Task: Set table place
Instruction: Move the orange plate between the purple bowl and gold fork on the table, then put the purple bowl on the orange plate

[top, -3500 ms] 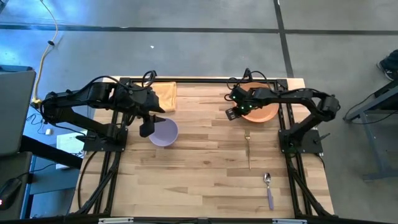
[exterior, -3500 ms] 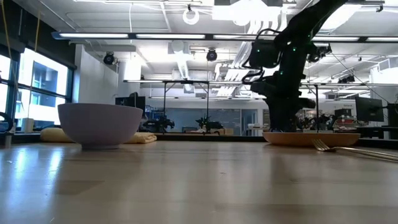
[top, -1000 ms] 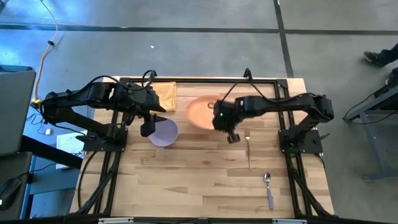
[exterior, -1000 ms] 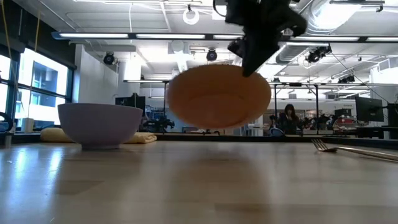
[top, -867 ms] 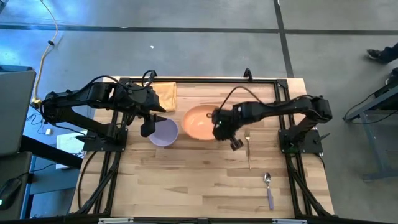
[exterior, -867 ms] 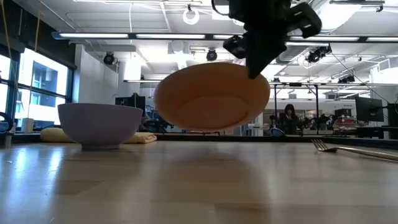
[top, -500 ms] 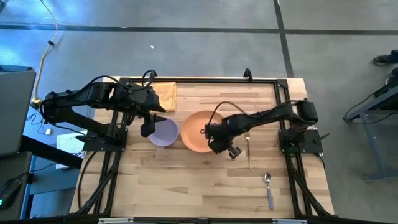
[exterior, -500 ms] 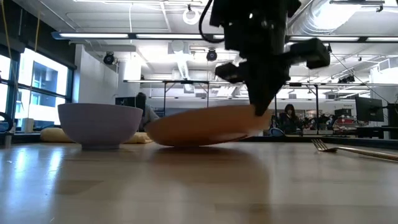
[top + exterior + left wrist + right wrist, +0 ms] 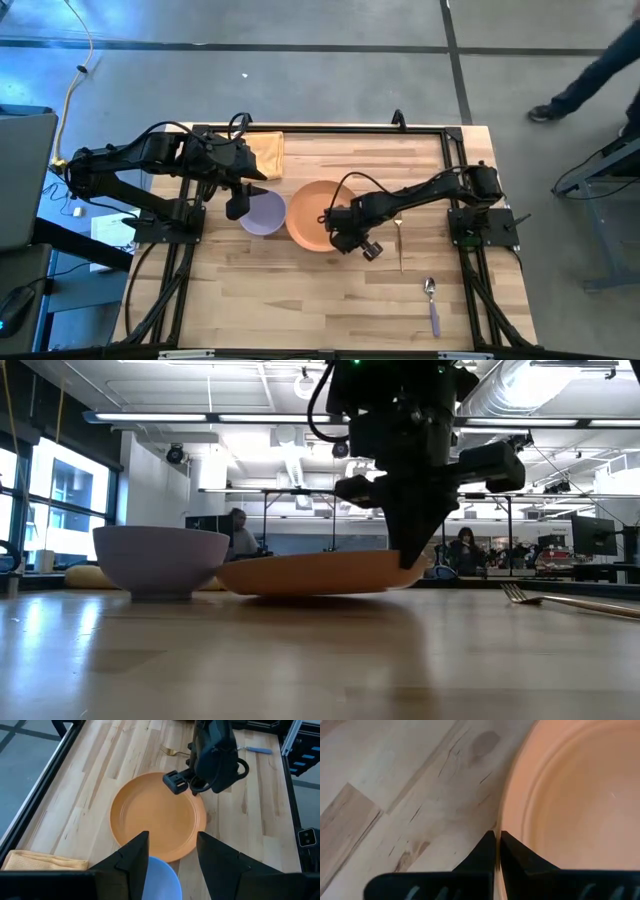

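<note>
An orange plate [image 9: 312, 213] sits low over the pale wooden table [image 9: 300, 300], just right of a lavender bowl [image 9: 264, 213]. My right gripper [image 9: 345, 232] is shut on the plate at its near-right side. In the low view the plate [image 9: 310, 573] is almost level beside the bowl [image 9: 160, 560], which stands on its foot. My left gripper [image 9: 170, 855] is open and hangs above the bowl's [image 9: 162, 879] left rim, touching nothing that I can see. My right gripper pinches the plate's rim [image 9: 506, 827] on its near-right side between the two fingers [image 9: 485, 847], one inside the rim and one outside. It comes from above, slanting in from the right [image 9: 405, 560]. The plate is nearly level, the held side slightly higher; whether its underside touches the table I cannot tell.
A yellow napkin [image 9: 265, 153] lies at the far edge behind the bowl. A fork [image 9: 398, 240] lies right of the plate, a spoon [image 9: 432, 305] nearer the right near corner. Black rails [image 9: 470, 250] frame the table. People move in the room beyond.
My right gripper has carried the plate toward the table's near edge and down, ending beside the bowl. The plate, tilted with its underside toward the low camera a second ago, has tipped to almost level close over the table. The gripper has stayed shut on the rim.
</note>
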Controlling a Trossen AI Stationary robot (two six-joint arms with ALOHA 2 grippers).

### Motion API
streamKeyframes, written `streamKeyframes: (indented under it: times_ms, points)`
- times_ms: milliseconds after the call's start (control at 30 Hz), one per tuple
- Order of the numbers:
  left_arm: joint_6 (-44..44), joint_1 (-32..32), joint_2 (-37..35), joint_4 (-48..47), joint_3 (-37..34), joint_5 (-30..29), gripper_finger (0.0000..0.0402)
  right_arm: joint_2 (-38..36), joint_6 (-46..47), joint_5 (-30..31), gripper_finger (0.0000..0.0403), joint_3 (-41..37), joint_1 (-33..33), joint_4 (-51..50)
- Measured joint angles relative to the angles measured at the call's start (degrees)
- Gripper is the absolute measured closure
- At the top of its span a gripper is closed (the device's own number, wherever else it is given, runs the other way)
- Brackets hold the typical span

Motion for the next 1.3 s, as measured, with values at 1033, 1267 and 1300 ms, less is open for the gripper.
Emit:
streamKeyframes:
  times_ms: [1033, 1267, 1300]
  points:
    - [-4.21, -0.02, 0.00, -2.89, 0.00, 0.85, 0.0247, -0.98, 4.81, 2.58, 0.0279, 4.84, -0.48, -5.47]
    - [-7.44, -1.53, 0.87, -10.28, -3.84, 3.04, 0.0247, -4.53, 11.46, 2.16, 0.0279, 13.87, -4.35, -11.53]
    - [-6.97, -2.01, 0.99, -9.48, -5.22, 3.50, 0.0247, -5.25, 12.77, 2.17, 0.0279, 14.98, -5.07, -11.49]
